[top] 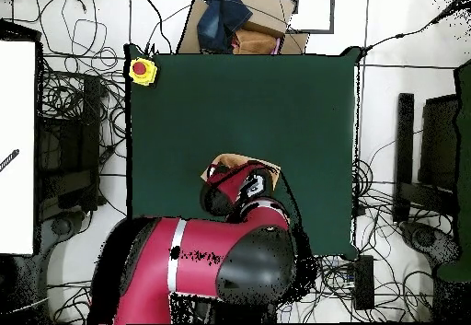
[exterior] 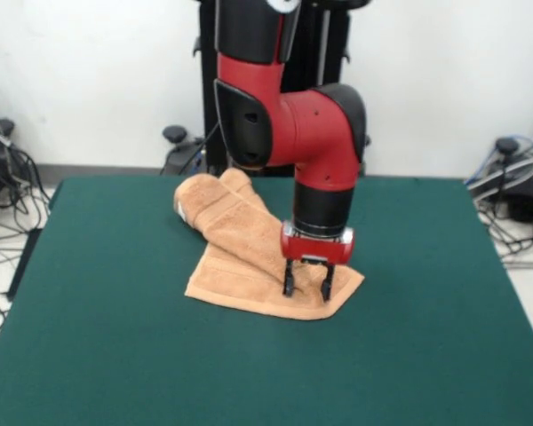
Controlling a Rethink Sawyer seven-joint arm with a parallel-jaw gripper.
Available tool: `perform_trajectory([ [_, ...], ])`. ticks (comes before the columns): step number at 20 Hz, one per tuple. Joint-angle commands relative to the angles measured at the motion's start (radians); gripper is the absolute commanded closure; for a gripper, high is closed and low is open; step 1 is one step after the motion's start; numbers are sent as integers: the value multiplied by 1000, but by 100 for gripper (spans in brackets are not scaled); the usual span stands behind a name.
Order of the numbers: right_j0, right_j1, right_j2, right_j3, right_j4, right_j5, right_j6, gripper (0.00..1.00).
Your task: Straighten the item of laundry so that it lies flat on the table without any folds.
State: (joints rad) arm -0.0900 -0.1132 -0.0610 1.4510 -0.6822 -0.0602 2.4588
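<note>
Gripper (exterior: 307,288), fingers apart, stands directly over the near corner of the folded towel (exterior: 240,240); the towel's long axis runs diagonally away across the table (exterior: 98,337).

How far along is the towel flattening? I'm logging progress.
Nothing looks done: the towel is folded over itself, one end rolled up toward the far side of the table. In hand: the open pincer stands on its near corner. Left: spreading every fold flat.

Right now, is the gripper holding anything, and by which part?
Nothing held. The gripper is open, its tips down on the towel near the front right corner, not closed on any fabric.
</note>
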Motion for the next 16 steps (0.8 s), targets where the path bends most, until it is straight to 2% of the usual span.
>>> perform_trajectory([
  [1, -10, -4, -20, 35, 44, 34, 72, 0],
  [3, -48, -111, 8, 134, 18, 95, 29, 0],
  [6, -150, -314, 102, 300, 26, 283, -97, 0],
  [8, -199, -370, 149, 340, 34, 356, -161, 0],
  [13, -266, -408, 212, 348, 4, 424, -235, 0],
  [14, -276, -388, 212, 331, -20, 405, -232, 0],
  [16, -280, -289, 198, 264, -79, 322, -188, 0],
])
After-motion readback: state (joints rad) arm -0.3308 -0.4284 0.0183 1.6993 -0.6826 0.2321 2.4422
